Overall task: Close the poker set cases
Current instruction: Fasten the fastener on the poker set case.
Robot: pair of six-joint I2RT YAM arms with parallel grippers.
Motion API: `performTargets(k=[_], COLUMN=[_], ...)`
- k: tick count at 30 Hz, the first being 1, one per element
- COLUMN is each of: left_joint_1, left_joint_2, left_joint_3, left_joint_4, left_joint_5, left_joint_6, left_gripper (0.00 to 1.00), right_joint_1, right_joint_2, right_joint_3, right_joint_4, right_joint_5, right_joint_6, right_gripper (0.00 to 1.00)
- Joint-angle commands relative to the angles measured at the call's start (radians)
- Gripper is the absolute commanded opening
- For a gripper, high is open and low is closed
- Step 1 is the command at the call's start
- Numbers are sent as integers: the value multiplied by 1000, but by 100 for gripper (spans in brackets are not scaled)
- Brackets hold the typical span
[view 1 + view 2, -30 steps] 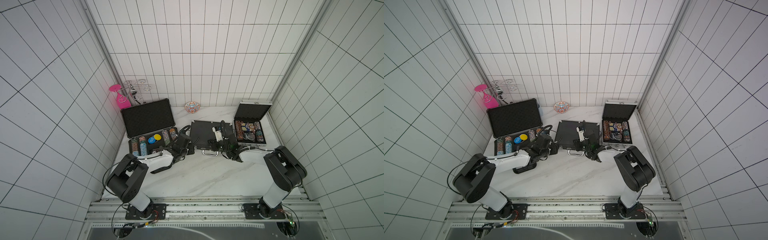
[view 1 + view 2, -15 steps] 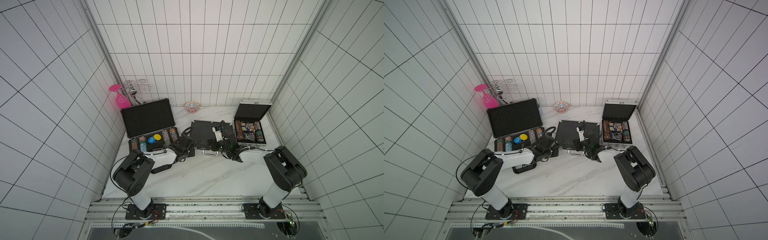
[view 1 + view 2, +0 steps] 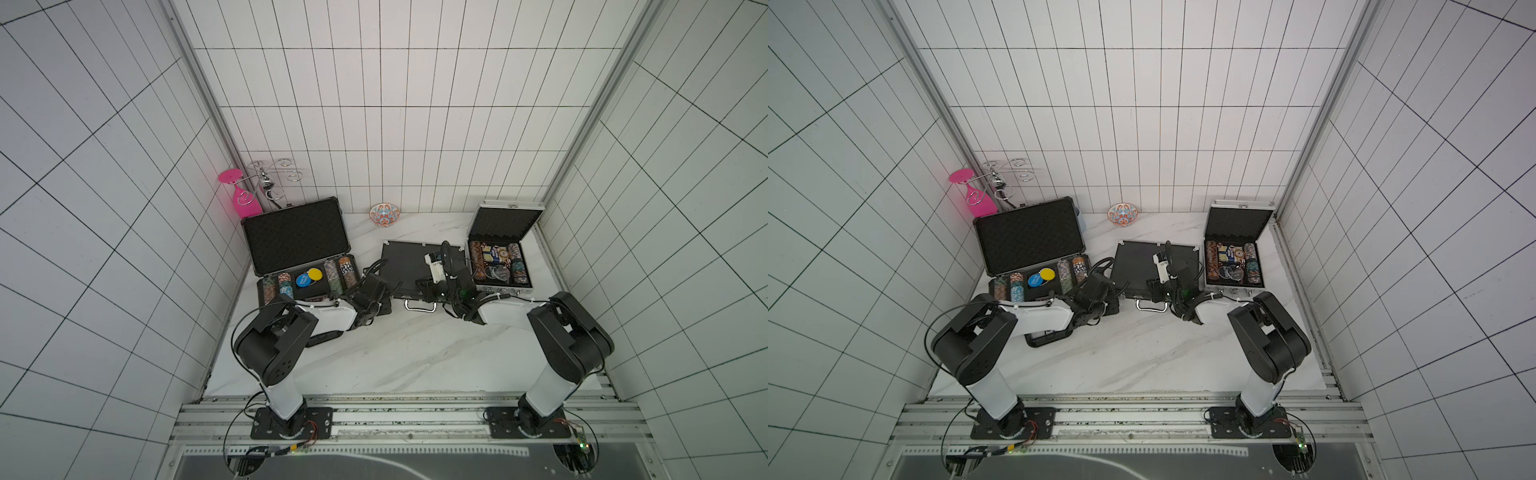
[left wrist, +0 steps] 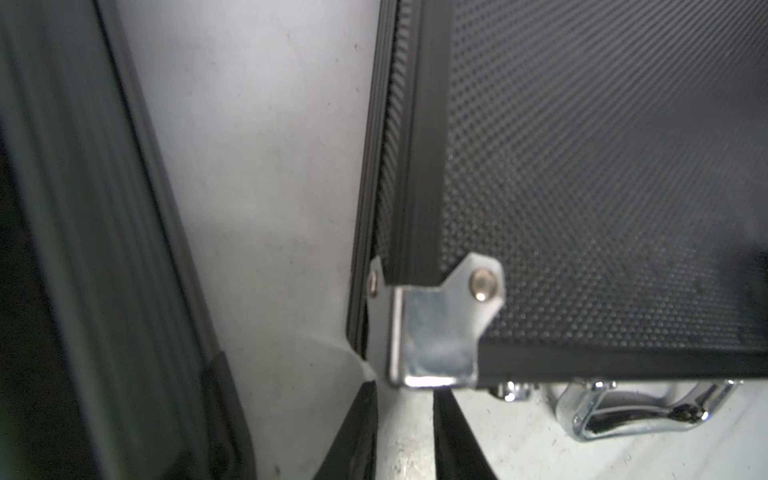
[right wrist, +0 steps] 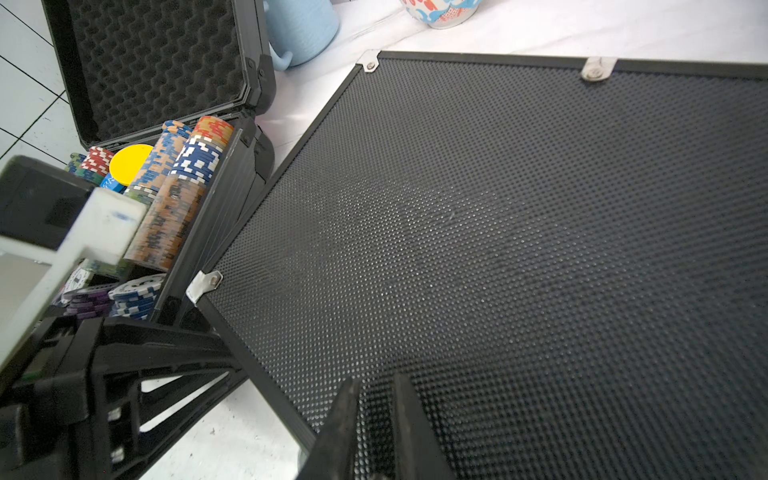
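**chipnoob:** Where are the hands right now?

**tile_cell:** Both are low over the front of the worktop, at the near edge of the medium black case. That case sits in the middle with its lid down flat and its chrome handle facing the arms. The left hand is released: fingers parted, bare worktop showing between them, tips just short of the case's chrome corner cap. The right hand is over the dotted lid with only a thin slit between its fingers, gripping nothing. I can't tell if the tips actually press on the lid.

**chipnoob:** And the other two cases?

**tile_cell:** Both open. The big ribbed black case is on the left arm's side, just beside the medium one, with its lid propped up and chip stacks in the base. The small silver case is on the right arm's side — lid up as well. Further back there's a patterned bowl by the wall. In the far corner a pink glass hangs upside down on a wire rack.
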Motion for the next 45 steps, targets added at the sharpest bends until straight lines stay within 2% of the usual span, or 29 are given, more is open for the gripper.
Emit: performTargets(k=[1,14,19,32,38,45], left_joint_1=[4,3,0,-3,-17,-27], left_joint_2=[26,72,83,119,159,11], left_joint_3=[-16,-20,-28,-64,-50,-50], left_joint_4=[85,96,111,232,218,52], left_joint_5=[-29,-102,-108,-78,-78,-100], left_joint_6=[-31,-46,-46,-68,-90,-68], left_gripper=[27,29,27,30,30,27], right_joint_1=[17,19,19,25,34,34], right_joint_2=[34,31,27,22,27,28], right_joint_3=[-66,-69,-66,-69,-78,-88], right_joint_4=[-169,-186,-187,-185,-178,-169], right_joint_5=[-42,-48,-54,-72,-71,-58], right_joint_6=[8,-8,-6,1,9,15], right_gripper=[19,18,17,16,16,16])
